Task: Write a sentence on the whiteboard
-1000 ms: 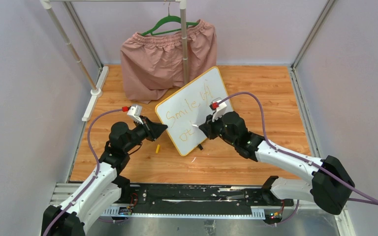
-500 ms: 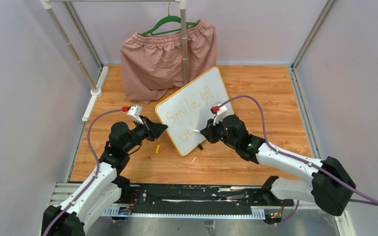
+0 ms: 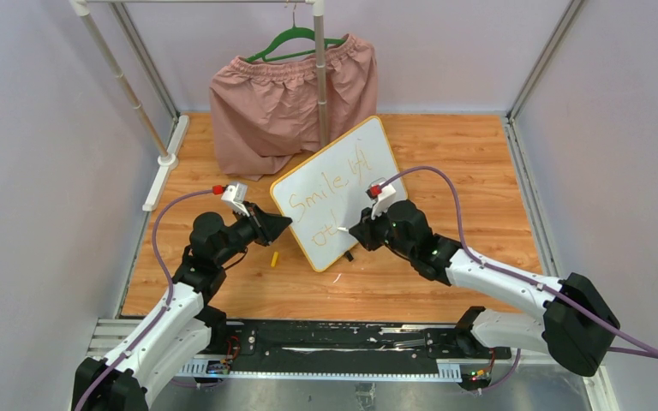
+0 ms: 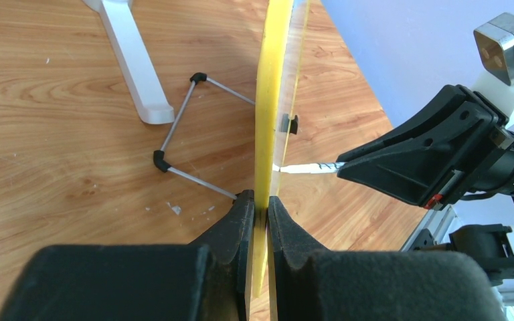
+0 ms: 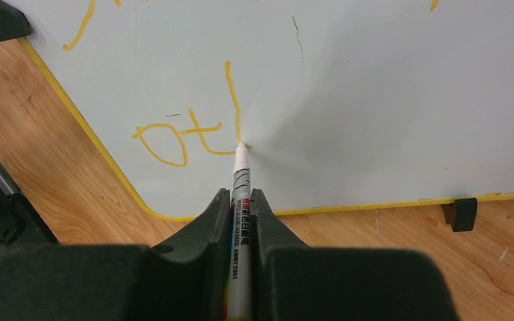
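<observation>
- Whiteboard [image 3: 351,204]: one, standing on the wooden table [image 3: 471,163], leaning back, set at a slant to the table's edges. Thin yellow frame. One black foot [image 5: 460,214] shows under the lower edge.
- Sentence [image 3: 317,193]: orange marker, two lines on the board's face. The top line reads "Smile", with a further scrawl I can't read. The bottom line [image 5: 181,137] has "o", "t" and one tall stroke.
- Left gripper [image 4: 260,207]: clenched on the board's left edge, one finger on each side of the yellow frame.
- Right gripper [image 5: 239,197]: in front of the board's lower half, fingers clamped on one white marker [image 5: 240,174]. The tip touches the board at the foot of the tall stroke.
- Wire stand [image 4: 174,134]: one, behind the board.
- Small yellow piece [image 3: 275,257]: one, on the table just off the board's lower left corner, touching nothing.
- Pink shorts [image 3: 283,103]: one pair, behind the board, on one green hanger [image 3: 296,38].
</observation>
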### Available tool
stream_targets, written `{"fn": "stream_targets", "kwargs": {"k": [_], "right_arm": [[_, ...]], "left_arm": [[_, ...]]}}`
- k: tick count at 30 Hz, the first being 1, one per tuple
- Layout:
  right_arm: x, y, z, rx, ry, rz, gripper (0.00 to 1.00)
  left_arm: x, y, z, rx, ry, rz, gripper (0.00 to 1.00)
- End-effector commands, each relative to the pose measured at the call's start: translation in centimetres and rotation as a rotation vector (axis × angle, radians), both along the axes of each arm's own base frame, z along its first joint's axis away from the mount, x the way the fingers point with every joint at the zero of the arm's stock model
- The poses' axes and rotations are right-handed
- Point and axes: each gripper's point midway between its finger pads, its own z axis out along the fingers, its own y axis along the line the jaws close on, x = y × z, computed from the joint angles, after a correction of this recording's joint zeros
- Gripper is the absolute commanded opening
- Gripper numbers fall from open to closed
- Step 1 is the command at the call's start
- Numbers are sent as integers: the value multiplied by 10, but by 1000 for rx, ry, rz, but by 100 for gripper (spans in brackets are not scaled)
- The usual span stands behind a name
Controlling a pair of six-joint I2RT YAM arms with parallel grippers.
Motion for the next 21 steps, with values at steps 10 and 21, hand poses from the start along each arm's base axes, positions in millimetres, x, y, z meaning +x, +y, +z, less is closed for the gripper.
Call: {"fn": "stream_targets", "kwargs": {"k": [10, 21], "right_arm": [[17, 6, 36, 31, -68, -20, 0], [31, 2, 38, -2, -84, -67, 0]], "left_arm": [[-3, -4, 16, -30, -60, -25, 0], [-3, -4, 16, -31, -62, -25, 0]]}}
